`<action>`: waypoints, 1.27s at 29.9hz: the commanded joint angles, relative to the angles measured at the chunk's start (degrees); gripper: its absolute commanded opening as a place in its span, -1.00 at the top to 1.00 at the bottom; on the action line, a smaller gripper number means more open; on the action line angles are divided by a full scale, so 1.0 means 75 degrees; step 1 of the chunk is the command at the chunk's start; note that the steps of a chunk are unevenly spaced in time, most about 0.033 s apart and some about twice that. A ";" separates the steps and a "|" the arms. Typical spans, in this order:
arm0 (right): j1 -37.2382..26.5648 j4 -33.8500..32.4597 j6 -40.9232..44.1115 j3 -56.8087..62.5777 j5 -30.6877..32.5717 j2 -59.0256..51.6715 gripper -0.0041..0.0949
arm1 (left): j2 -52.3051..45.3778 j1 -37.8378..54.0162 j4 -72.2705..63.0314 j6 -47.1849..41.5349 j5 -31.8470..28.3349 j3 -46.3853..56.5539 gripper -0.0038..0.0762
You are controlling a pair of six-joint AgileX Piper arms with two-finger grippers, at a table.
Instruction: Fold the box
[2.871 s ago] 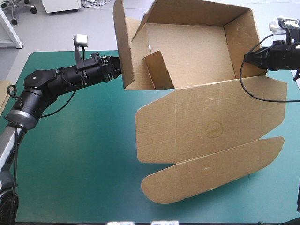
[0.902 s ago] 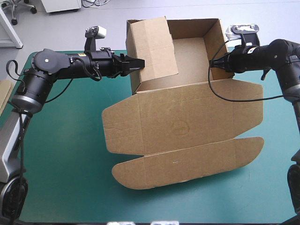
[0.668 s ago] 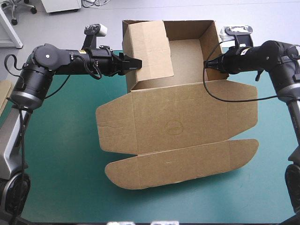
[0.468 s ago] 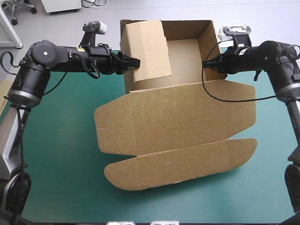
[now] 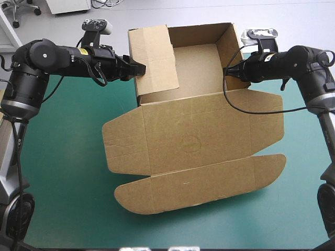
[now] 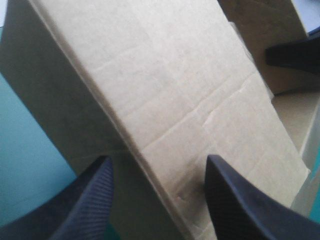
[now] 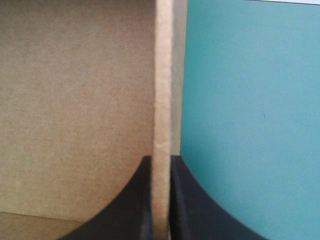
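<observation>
Since the box (image 5: 193,141) is one cut sheet of brown board, I judge it light, stiff across its panels and weak along the creases. It should hinge rather than bend, and a hard pinch could crush an edge. The best holds look to be the upright wall edges, close to the corners. The box sits on the teal-green table (image 5: 63,172) with its tray part at 12 o'clock, toward the far edge, open side up. The lid (image 5: 193,133) lies flat and points to 6 o'clock, its rounded tuck flap (image 5: 199,180) nearest me. The long axis runs 9 to 3 o'clock, skewed a little so the 3 o'clock end lies farther off. The left gripper (image 5: 137,67) is at the tray's 9 o'clock wall, fingers apart and straddling the board. One finger is outside and one is against the side flap (image 5: 154,57), which leans into the tray; I see no clamp. The right gripper (image 5: 230,72) is at the 3 o'clock wall, fingers all but closed and pinching the wall's edge, one inside and one outside. My guess at the risk: the side flap springs back if let go untucked.
</observation>
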 commanded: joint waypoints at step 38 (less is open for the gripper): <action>0.1033 0.0947 0.1038 -0.0222 -0.1541 0.0000 0.93 | 0.0013 -0.0036 0.2730 -0.1411 0.0501 -0.0828 -0.13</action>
